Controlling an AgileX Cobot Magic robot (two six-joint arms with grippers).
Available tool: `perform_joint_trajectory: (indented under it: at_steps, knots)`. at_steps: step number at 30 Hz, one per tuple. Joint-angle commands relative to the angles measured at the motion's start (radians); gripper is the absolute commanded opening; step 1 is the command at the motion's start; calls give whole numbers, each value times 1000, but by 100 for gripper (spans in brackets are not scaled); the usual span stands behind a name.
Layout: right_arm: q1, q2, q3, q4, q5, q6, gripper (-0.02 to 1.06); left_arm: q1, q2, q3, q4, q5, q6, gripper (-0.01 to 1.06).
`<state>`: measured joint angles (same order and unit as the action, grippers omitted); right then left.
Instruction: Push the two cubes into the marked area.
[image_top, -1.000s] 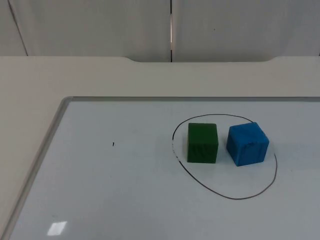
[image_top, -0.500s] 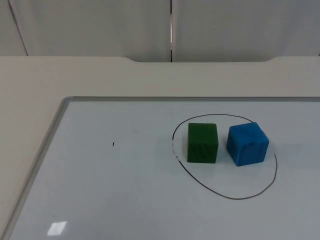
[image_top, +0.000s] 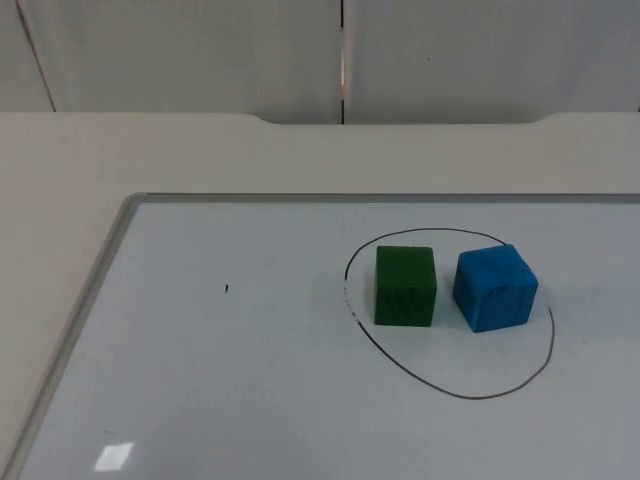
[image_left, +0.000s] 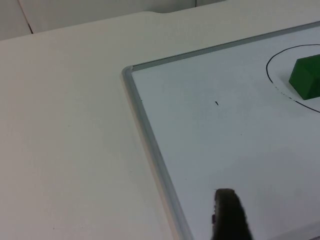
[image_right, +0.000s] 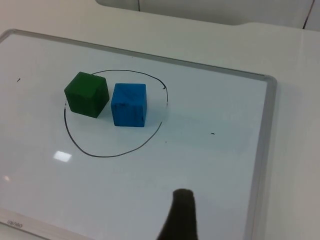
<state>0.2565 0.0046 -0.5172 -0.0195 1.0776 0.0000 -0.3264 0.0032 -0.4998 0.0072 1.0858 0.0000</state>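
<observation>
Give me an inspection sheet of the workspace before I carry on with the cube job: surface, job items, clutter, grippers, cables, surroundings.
Surface: whiteboard with a grey frame, lying flat on the white table.
Job's things: green cube and blue cube stand side by side, a narrow gap between them, both inside the drawn black outline. The green cube sits close to the line; the blue cube's far side nearly meets it.
Clutter: two small black marks on the board, nothing else seen.
Grippers: left gripper and right gripper hang above the board, away from the cubes.
Cables: nothing seen.
Surroundings: grey partition wall behind the table.
</observation>
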Motion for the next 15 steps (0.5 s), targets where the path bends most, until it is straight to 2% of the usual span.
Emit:
perform_joint_trajectory:
  at_steps: [1, 2, 4, 6, 13, 15]
  knots:
    - [-2, -5, 3, -4, 1, -12, 67, 2, -3, 4, 5, -12, 0, 69]
    - [-2, -5, 3, -4, 1, -12, 67, 2, -3, 4, 5, -12, 0, 69]
    - [-2, -5, 3, -4, 1, -12, 67, 2, -3, 4, 5, -12, 0, 78]
    - [-2, -5, 3, -4, 1, -12, 67, 2, -3, 4, 8, -12, 0, 82]
    - [-2, -5, 3, -4, 1, -12, 68, 2, -3, 4, 8, -12, 6, 82]
    - [-2, -5, 3, -4, 1, -12, 77, 2, -3, 4, 8, -12, 6, 82]
